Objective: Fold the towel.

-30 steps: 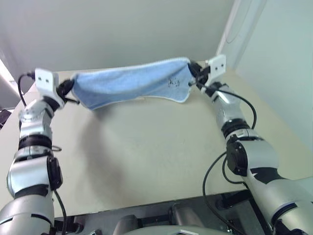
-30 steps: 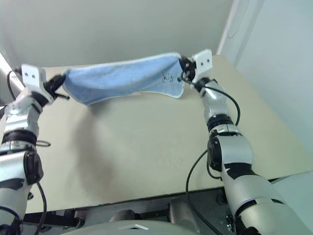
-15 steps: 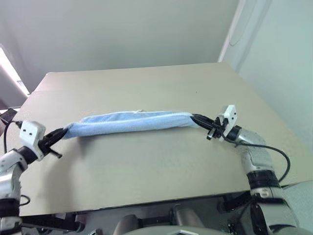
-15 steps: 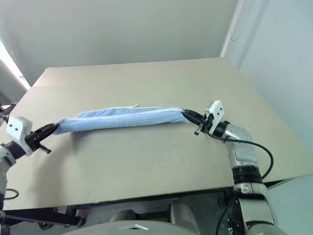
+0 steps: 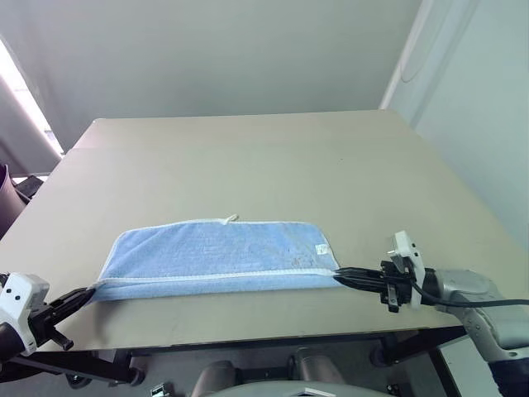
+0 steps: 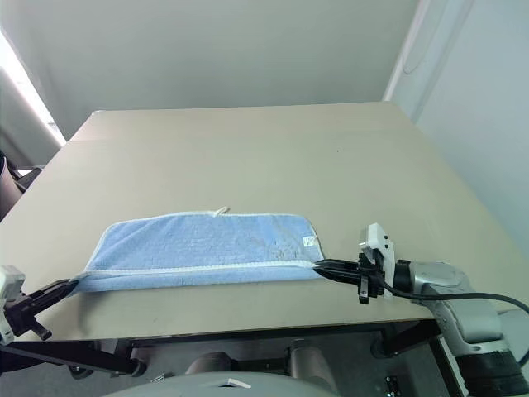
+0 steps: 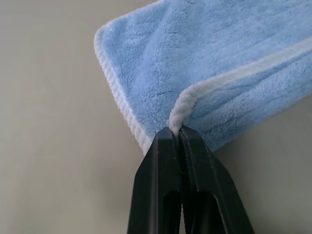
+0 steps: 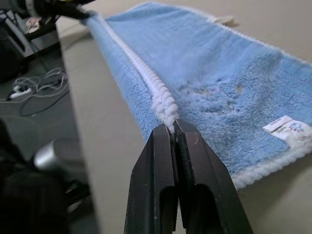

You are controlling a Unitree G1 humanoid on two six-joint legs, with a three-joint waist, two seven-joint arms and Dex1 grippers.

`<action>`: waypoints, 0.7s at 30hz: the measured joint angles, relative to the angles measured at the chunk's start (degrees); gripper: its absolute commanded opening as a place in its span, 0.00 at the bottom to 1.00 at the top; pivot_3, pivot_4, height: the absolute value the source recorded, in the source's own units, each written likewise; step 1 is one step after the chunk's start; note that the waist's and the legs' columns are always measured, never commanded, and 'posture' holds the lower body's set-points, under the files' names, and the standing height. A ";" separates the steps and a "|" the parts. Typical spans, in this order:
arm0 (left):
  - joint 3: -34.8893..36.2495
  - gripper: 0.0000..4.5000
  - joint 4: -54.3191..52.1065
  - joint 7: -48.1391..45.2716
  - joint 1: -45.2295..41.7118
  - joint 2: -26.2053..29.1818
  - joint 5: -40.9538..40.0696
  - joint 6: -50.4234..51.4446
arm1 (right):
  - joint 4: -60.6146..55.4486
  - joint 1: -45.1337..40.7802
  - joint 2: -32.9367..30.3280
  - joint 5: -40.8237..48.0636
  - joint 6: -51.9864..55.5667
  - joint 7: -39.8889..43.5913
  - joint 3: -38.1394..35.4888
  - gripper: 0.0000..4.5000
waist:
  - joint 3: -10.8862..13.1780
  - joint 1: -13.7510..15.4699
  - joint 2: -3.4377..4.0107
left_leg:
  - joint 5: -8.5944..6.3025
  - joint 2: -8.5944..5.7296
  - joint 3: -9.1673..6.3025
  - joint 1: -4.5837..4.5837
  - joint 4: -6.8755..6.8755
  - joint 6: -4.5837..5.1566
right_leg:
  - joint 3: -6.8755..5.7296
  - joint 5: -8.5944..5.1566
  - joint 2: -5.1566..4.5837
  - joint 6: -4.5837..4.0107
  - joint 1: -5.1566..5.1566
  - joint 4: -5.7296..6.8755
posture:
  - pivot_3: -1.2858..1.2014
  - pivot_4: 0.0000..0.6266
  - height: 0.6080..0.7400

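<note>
Now | left gripper (image 7: pixel 176 131) and right gripper (image 8: pixel 173 127) are each pinching shut on the towel (image 5: pixel 219 256) at its white near-edge corners | towel is lying only partly on the table between them, beyond both fingertips | risk: opening while pulling back is dragging the top layer askew

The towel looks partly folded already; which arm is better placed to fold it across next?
Probably neither: the right gripper is shut on the towel corner over the table, and the left gripper, also shut on a corner, is over it too.
</note>
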 measured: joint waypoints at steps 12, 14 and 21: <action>-4.00 0.01 9.24 1.24 -16.63 0.62 1.96 2.15 | 19.48 -17.02 8.63 -8.59 -6.60 -6.70 6.34 0.00 | -0.04 -0.27 -0.18 | -0.01 -0.05 0.02 -0.06 -0.09 0.03 | -0.04 0.12 0.15 -0.11 -0.05 0.00 | 0.52 0.00 1.00; -6.09 0.01 13.53 1.80 -20.91 0.44 3.35 1.69 | 24.87 -20.08 10.66 -10.40 -8.60 -6.96 7.33 0.00 | -0.03 -0.19 -0.18 | -0.01 -0.08 0.01 -0.09 -0.08 0.03 | -0.04 0.23 0.13 -0.01 -0.07 0.00 | 0.52 0.00 1.00; -12.36 0.01 28.59 3.78 -35.44 0.07 8.68 -4.01 | 44.59 -31.80 16.16 -16.72 -18.57 -8.09 9.00 0.00 | -0.08 -0.34 -0.25 | 0.00 -0.10 0.01 -0.02 -0.03 0.03 | -0.02 0.30 0.06 0.03 -0.02 0.11 | 0.52 0.00 1.00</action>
